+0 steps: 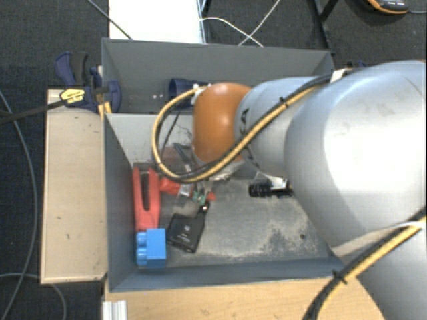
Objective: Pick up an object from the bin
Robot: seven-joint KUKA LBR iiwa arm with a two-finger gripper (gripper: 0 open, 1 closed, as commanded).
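Note:
My gripper (202, 194) hangs under the orange wrist cover in the left middle of the bin, low over the floor. Just to its left lies a red plastic tool (144, 199) with a long handle running along the left wall; its red tip reaches towards the gripper. A small flat black box (185, 233) lies directly in front of the gripper, close below it. A blue toy block (151, 247) sits in the front left corner at the end of the red tool. The arm hides whatever lies under the gripper.
A short black cylinder (270, 190) lies to the right of the gripper beside the arm. A dark blue thing (180, 86) rests against the back wall. The arm covers the bin's back right part. Bare grey floor shows front centre.

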